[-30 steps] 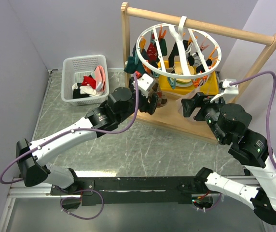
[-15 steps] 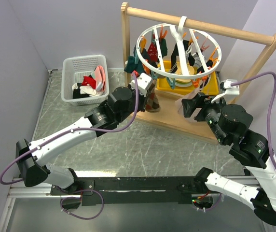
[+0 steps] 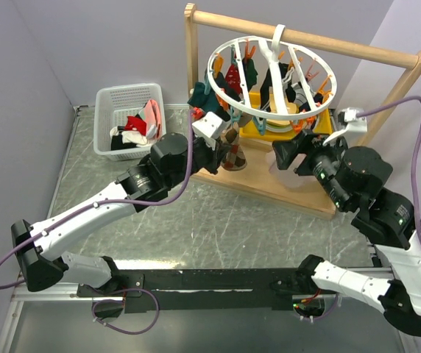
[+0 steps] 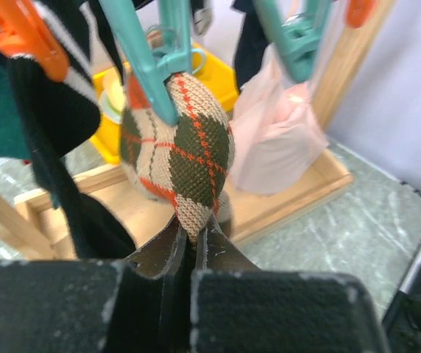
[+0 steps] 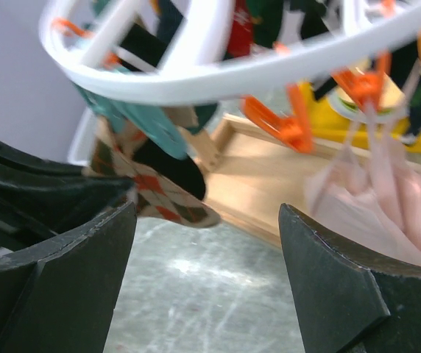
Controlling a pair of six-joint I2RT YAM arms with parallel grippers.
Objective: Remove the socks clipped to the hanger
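The argyle sock [image 4: 188, 158] is held at its top by a teal clip [image 4: 168, 66] of the hanger [image 5: 196, 81], which is hooked over the rail of the wooden frame [image 3: 306, 37]. The side of the sock is clenched between the fingers of the left gripper [image 4: 190, 243]. A pale pink sock [image 4: 277, 132] is hung just beside it. The right gripper [image 5: 207, 220] is kept spread wide under the ring, with nothing between its fingers. More socks are seen in the white basket [image 3: 126, 90] on the table [image 3: 196, 220].
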